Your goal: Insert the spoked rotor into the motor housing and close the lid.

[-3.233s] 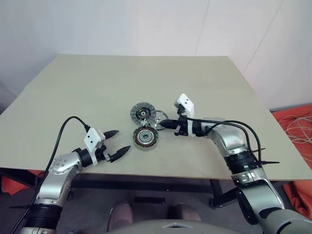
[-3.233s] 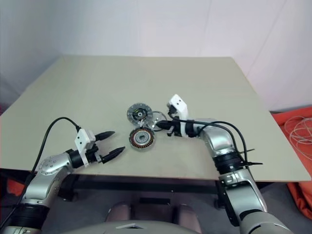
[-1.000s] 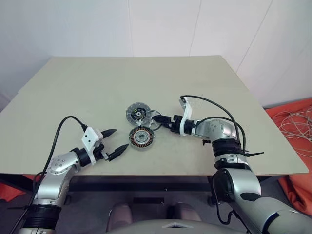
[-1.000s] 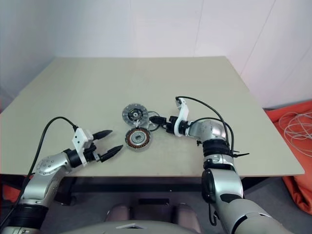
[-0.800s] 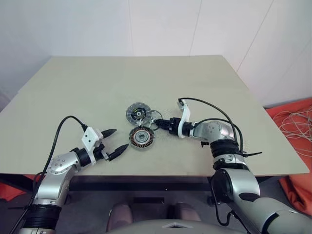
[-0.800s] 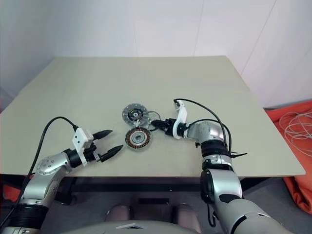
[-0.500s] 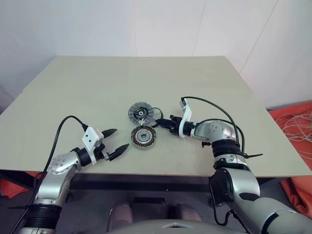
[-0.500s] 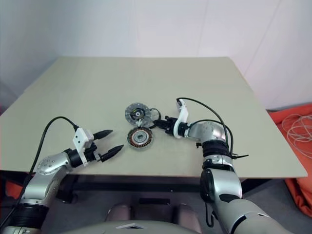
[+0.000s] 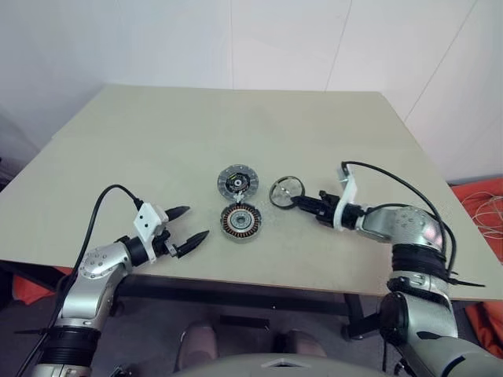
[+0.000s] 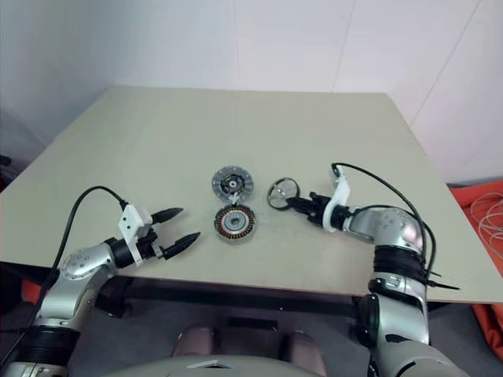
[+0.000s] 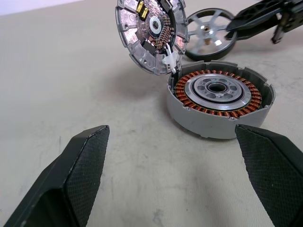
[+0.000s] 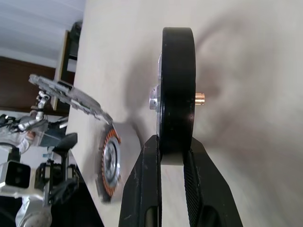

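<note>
The motor housing (image 9: 240, 221), a grey disc with copper windings, lies near the table's front middle. The lid (image 9: 237, 181) is just behind it, its face with white and yellow bits showing. In the left wrist view the lid (image 11: 151, 35) leans tilted at the housing's (image 11: 218, 101) rim. To their right, my right gripper (image 9: 302, 202) is shut on the rim of the spoked rotor (image 9: 286, 192). The right wrist view shows the rotor (image 12: 178, 90) edge-on between the fingers (image 12: 144, 189). My left gripper (image 9: 195, 222) is open left of the housing, holding nothing.
The beige table (image 9: 157, 149) has bare surface behind and on both sides of the parts. Its front edge runs just below both arms. A black cable (image 9: 102, 208) loops over my left arm. Orange cloth and cables (image 9: 483, 208) lie on the floor at the right.
My right gripper has shut on the rotor's rim and carried it to the right, away from the lid and housing. The left arm has stayed still. The camera view shifted.
</note>
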`<state>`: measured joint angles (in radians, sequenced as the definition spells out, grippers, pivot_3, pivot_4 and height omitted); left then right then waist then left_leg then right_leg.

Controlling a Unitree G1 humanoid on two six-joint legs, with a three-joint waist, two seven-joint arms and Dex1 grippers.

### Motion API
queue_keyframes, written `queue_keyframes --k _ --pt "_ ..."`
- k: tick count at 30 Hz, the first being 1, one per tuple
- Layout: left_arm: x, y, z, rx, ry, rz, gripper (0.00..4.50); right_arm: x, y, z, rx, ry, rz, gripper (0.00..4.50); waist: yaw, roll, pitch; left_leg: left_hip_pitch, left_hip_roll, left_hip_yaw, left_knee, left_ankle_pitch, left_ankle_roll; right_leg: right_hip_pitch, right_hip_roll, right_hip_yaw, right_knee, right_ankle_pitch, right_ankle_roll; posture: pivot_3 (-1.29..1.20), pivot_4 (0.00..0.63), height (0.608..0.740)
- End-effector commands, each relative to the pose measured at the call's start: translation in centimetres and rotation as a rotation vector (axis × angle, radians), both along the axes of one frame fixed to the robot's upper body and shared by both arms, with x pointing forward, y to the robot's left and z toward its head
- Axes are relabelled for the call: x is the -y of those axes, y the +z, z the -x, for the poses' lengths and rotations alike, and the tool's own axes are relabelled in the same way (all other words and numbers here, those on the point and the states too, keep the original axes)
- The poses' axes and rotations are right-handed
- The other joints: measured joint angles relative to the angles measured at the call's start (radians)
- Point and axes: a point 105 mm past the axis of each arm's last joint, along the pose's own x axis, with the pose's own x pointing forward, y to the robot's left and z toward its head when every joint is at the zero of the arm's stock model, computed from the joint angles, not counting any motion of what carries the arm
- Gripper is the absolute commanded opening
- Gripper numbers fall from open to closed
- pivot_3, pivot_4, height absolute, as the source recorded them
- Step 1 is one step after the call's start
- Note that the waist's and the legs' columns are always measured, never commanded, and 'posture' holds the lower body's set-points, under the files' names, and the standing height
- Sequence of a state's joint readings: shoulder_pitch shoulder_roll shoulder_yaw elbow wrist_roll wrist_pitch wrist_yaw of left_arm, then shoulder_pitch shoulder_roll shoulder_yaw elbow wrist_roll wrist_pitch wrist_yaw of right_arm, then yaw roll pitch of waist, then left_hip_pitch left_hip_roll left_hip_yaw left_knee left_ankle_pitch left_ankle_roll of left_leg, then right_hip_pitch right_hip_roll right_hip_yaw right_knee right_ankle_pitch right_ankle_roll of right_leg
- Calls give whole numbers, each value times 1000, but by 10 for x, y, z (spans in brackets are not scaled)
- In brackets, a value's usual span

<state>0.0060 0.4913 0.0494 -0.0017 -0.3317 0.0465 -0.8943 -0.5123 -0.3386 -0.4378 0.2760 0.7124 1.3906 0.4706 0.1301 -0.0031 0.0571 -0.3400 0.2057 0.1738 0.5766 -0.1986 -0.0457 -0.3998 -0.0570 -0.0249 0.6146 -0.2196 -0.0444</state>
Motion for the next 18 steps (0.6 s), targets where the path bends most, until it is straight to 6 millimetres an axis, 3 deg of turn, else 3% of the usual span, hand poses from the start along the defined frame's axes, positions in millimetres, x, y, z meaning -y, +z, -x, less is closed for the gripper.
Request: queue_keyframes --k 1,9,18 --pt "-2 9 -3 44 -8 -6 4500 10 18 12 37 26 26 336 0 0 0 0 0 0 0 0 0 0 0 0 0 0 0 0 0 740" --pt "-4 10 -4 49 -6 -12 4500 -5 45 38 63 229 -43 336 -4 3 1 0 0 0 0 0 0 -1 0 0 -1 0 0 0 0 740" --pt "-5 12 -6 58 -4 -15 4500 -56 69 52 47 465 -192 336 -5 5 1 -1 0 0 -1 0 0 -1 1 0 -2 0 0 0 0 740"
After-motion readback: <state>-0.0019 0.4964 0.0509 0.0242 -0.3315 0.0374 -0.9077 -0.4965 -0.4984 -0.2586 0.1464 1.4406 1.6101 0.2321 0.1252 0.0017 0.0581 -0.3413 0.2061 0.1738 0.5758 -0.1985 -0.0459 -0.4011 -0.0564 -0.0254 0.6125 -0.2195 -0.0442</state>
